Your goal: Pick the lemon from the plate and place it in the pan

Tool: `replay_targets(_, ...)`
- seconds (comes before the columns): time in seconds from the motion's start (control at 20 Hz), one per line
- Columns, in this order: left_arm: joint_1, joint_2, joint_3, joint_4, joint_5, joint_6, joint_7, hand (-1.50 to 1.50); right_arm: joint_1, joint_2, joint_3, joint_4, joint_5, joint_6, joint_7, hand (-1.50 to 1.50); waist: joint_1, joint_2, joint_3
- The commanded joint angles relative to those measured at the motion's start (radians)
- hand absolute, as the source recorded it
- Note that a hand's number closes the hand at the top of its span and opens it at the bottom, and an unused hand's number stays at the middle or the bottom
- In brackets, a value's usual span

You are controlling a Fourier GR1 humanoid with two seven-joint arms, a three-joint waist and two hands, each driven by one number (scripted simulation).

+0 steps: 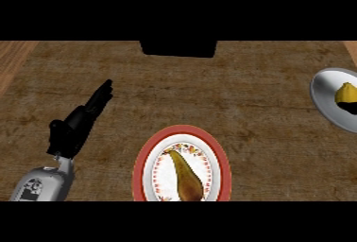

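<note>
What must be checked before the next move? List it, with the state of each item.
1. Left hand out of the way, open, left of the plate: ok.
2. Red-rimmed plate free of the lemon: ok; a long yellow-brown pear lies on it.
3. Grey pan in view: partly, cut by the right edge.
4. Yellow fruit inside the pan: ok.
5. Right hand released: cannot tell; only a dark shape shows under the fruit.
</note>
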Motion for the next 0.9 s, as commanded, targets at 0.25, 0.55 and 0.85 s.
replay_targets(0.25, -0.018, -0.019, -0.001, 0.014, 0.001, 0.002, 0.005, 0.0, -0.024, -0.015, -0.139, 0.031, -0.136, 0.133, -0.116, -1.5, -0.002, 0.008, 0.006)
replay_targets(0.55, -0.013, -0.006, 0.009, 0.002, 0.007, -0.012, -0.009, 0.0, -0.003, -0.009, -0.305, 0.002, -0.304, 0.19, -0.264, -1.5, -0.012, 0.008, 0.008)
replay_targets(0.85, -0.002, -0.014, 0.019, 0.008, -0.003, 0.009, -0.001, 0.0, 0.058, -0.068, -0.387, 0.031, -0.391, 0.424, -0.337, -1.5, -0.021, 0.003, 0.005)
